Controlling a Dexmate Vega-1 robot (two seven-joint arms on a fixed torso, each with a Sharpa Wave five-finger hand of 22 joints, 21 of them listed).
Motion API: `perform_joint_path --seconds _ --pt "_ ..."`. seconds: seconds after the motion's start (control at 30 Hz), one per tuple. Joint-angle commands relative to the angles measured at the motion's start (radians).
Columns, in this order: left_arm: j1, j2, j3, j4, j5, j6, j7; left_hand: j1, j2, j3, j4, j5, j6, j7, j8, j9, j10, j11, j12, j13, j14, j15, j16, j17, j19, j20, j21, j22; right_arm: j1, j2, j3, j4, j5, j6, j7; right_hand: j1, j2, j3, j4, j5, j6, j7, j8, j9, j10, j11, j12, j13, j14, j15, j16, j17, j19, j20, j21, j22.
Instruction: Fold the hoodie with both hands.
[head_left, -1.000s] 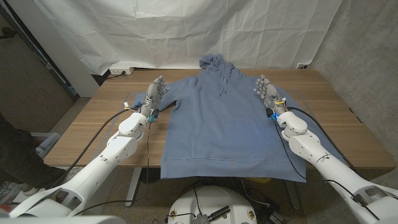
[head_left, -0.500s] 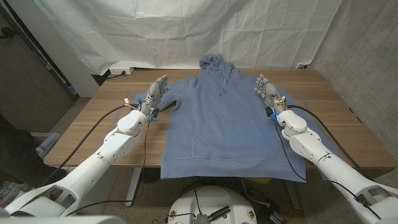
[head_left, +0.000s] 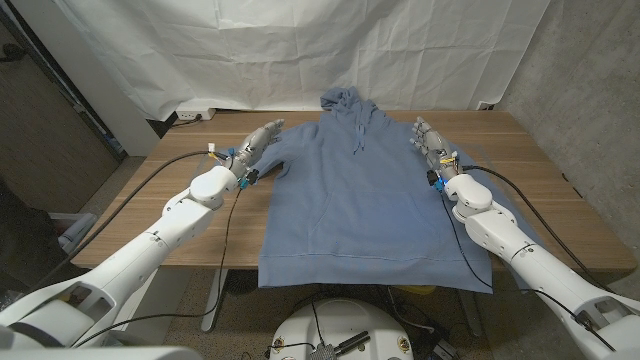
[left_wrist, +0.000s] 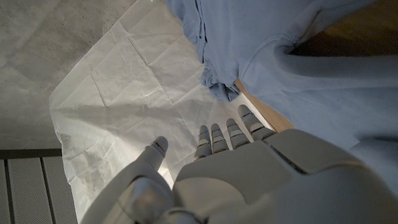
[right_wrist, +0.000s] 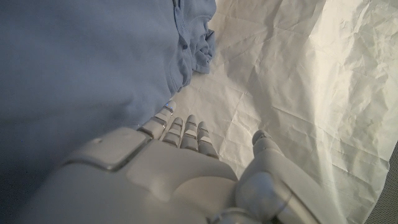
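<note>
A blue hoodie (head_left: 365, 190) lies spread on its back on the wooden table (head_left: 150, 200), hood toward the far edge and hem at the near edge. My left hand (head_left: 255, 143) hovers at the hoodie's left shoulder with its fingers stretched out over the bunched sleeve, holding nothing. At the right shoulder my right hand (head_left: 430, 140) stands with fingers extended, also holding nothing. In the left wrist view my left hand (left_wrist: 236, 168) reaches toward the blue cloth (left_wrist: 323, 74). In the right wrist view my right hand (right_wrist: 168, 168) sits beside the hoodie (right_wrist: 74, 56).
A white cloth backdrop (head_left: 300, 50) hangs behind the table. A power strip (head_left: 195, 114) lies at the far left corner. The hoodie's hem reaches the table's front edge. Bare wood lies to both sides of the hoodie.
My left hand has swung inward and forward toward the hoodie's left shoulder. My right hand has edged slightly forward along the right shoulder. The hoodie has not moved.
</note>
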Motion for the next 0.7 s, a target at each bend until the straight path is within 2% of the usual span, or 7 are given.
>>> perform_joint_path --seconds 0.03,0.1,0.5,0.7 --pt "-0.065 0.058 0.063 -0.059 0.136 0.086 -0.01 -0.008 0.061 0.009 0.002 0.004 0.016 0.001 0.002 0.002 0.014 -0.007 0.004 0.005 0.019 0.002 0.007 0.002 0.005 -0.001 -0.001 0.005 0.008 -0.013 -0.006 -0.026 -0.057 -0.02 -0.054 0.017 0.001 0.009 -0.001 0.006 0.011 0.004 0.005 0.002 0.012 0.004 0.007 0.004 0.004 0.002 0.006 0.003 0.012 0.001 0.005 0.001" --pt "-0.075 0.064 0.072 -0.065 0.149 0.098 -0.024 -0.008 0.061 0.011 0.001 0.004 0.023 0.003 0.001 0.002 0.02 -0.002 0.004 0.005 0.023 0.002 0.006 0.002 0.007 -0.001 -0.001 0.005 0.009 -0.015 -0.007 -0.032 -0.072 -0.025 -0.068 0.018 0.002 0.01 -0.002 0.006 0.013 0.003 0.006 0.002 0.015 0.005 0.008 0.004 0.006 0.003 0.006 0.003 0.013 0.001 0.006 0.001" --pt "-0.101 0.122 0.12 -0.163 0.271 0.232 -0.048 0.007 0.06 0.028 -0.012 0.002 0.093 -0.001 0.006 0.002 0.062 -0.013 0.005 0.005 0.054 -0.007 0.003 0.0 0.021 -0.011 -0.006 0.005 -0.003 -0.027 -0.006 -0.094 -0.155 -0.079 -0.178 0.03 0.013 0.021 -0.009 0.005 0.04 0.005 0.013 0.002 0.034 0.01 0.013 0.004 0.023 0.005 0.01 0.003 0.026 -0.006 0.009 0.001" --pt "-0.11 0.142 0.138 -0.206 0.318 0.283 -0.069 0.013 0.058 0.037 -0.016 0.0 0.145 0.0 0.012 0.002 0.099 -0.015 0.01 0.005 0.078 -0.015 0.003 -0.001 0.031 -0.015 -0.008 0.005 -0.006 -0.04 -0.009 -0.124 -0.187 -0.118 -0.206 0.034 0.015 0.024 -0.011 0.004 0.049 0.005 0.015 0.002 0.039 0.012 0.014 0.003 0.026 0.004 0.011 0.003 0.029 -0.007 0.009 0.001"
